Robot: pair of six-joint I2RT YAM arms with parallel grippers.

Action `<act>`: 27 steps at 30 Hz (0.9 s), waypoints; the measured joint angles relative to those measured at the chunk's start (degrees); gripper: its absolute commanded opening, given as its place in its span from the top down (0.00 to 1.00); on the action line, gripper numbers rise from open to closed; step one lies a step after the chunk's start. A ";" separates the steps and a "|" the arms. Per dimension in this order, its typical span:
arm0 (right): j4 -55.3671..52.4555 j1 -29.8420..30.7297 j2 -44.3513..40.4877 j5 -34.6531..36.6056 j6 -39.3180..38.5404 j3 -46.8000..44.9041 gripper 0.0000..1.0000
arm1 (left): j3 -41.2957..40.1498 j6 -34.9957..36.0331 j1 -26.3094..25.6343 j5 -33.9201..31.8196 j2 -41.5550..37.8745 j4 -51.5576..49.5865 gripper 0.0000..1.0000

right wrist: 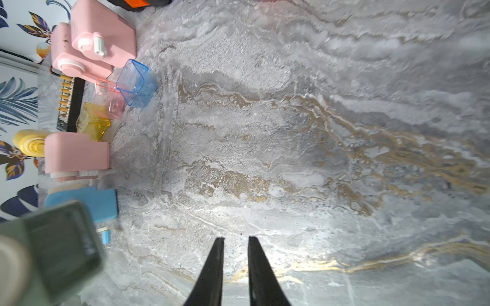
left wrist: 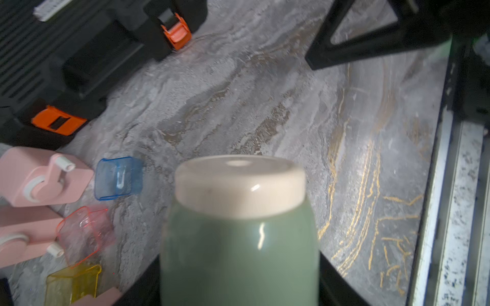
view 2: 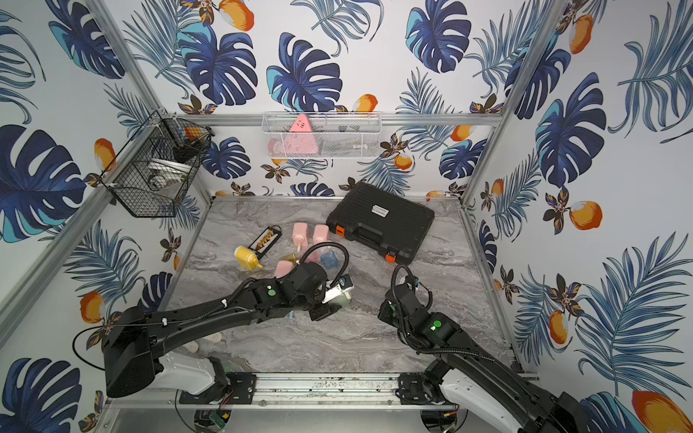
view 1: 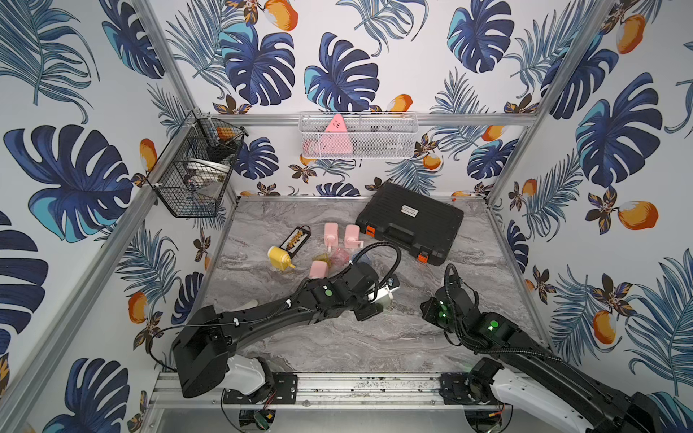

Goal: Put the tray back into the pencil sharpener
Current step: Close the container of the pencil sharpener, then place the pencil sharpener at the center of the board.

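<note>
My left gripper (left wrist: 238, 278) is shut on a green pencil sharpener (left wrist: 238, 238) with a cream end cap, held just above the table in both top views (view 1: 380, 296) (view 2: 337, 293). In the right wrist view the pencil sharpener (right wrist: 16, 230) shows blurred, and a dark smoky tray (right wrist: 63, 246) sits inside its green body with its square face outward. My right gripper (right wrist: 236, 238) hangs over bare marble to the right of the sharpener (view 1: 425, 305). Its fingers stand a little apart with nothing between them.
Pink sharpeners (right wrist: 100, 39) (right wrist: 77, 153), a blue sharpener (right wrist: 87, 204) and loose blue (left wrist: 118, 177), red (left wrist: 82, 235) and yellow (left wrist: 71, 283) trays lie left of the held sharpener. A black case (view 1: 408, 221) with orange latches lies behind. Wire baskets (view 1: 356, 135) hang on the walls.
</note>
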 measured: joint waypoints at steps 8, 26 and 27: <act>-0.48 0.00 3.82 1.03 -1.42 1.36 0.79 | 6.82 -12.44 8.28 -7.04 -1.99 -3.48 1.00; 2.36 -0.02 5.44 -0.92 -3.37 1.79 0.78 | 21.18 -22.47 33.38 -10.84 10.47 -17.97 1.00; 2.56 -0.02 5.44 -1.14 -3.37 1.79 0.78 | 22.03 -22.60 34.34 -11.13 12.02 -18.27 1.00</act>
